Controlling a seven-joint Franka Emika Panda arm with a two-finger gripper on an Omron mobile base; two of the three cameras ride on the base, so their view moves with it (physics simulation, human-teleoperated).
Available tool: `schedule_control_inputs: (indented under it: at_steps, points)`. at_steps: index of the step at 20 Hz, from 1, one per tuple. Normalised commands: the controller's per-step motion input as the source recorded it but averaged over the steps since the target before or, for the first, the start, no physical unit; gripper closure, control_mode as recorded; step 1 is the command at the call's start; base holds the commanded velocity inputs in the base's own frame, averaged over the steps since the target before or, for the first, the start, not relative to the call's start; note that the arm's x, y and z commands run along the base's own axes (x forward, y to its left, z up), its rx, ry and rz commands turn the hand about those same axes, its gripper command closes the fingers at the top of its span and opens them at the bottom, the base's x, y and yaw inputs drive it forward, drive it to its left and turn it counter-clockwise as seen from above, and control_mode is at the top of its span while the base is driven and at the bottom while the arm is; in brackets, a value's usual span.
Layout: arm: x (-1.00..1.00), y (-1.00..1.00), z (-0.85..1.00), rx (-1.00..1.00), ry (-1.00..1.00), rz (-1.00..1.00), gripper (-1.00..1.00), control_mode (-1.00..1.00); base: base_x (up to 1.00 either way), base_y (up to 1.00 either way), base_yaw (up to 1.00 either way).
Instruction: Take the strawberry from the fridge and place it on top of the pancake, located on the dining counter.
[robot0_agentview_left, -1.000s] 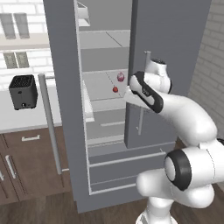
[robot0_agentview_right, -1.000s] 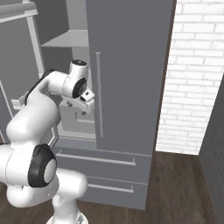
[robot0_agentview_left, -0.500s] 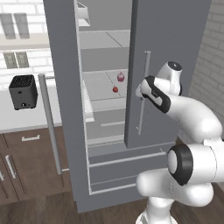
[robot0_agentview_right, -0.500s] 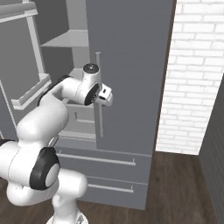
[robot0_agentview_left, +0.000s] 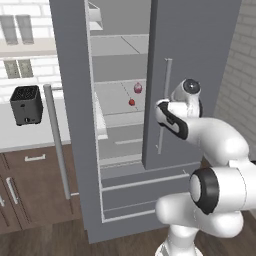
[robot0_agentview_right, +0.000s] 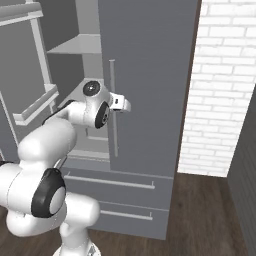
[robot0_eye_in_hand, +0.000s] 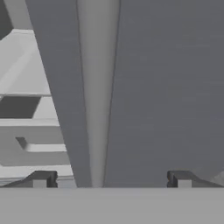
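On a pale middle shelf inside the fridge, whose left door stands swung open, the tiny round strawberry sits; no long axis or pointing direction is discernible. A pinkish-purple item rests just beyond it. The gripper is spread wide, empty, facing the right door's vertical handle.

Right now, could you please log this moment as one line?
fridge: left door open | strawberry: on shelf | gripper: open at right door handle
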Motion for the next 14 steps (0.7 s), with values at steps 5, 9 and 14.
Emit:
schedule_control_inputs:
  at_steps: [5, 9, 14]
  points:
    - [0.27, -0.24, 0.04, 0.18, 0.02, 0.08, -1.00, -1.00, 0.00, 0.00, 0.00]
    - [0.38, -0.01, 0.19, 0.12, -0.01, 0.02, -1.00, -1.00, 0.00, 0.00, 0.00]
    - [0.45, 0.04, 0.28, -0.01, 0.00, 0.01, -1.00, -1.00, 0.00, 0.00, 0.00]
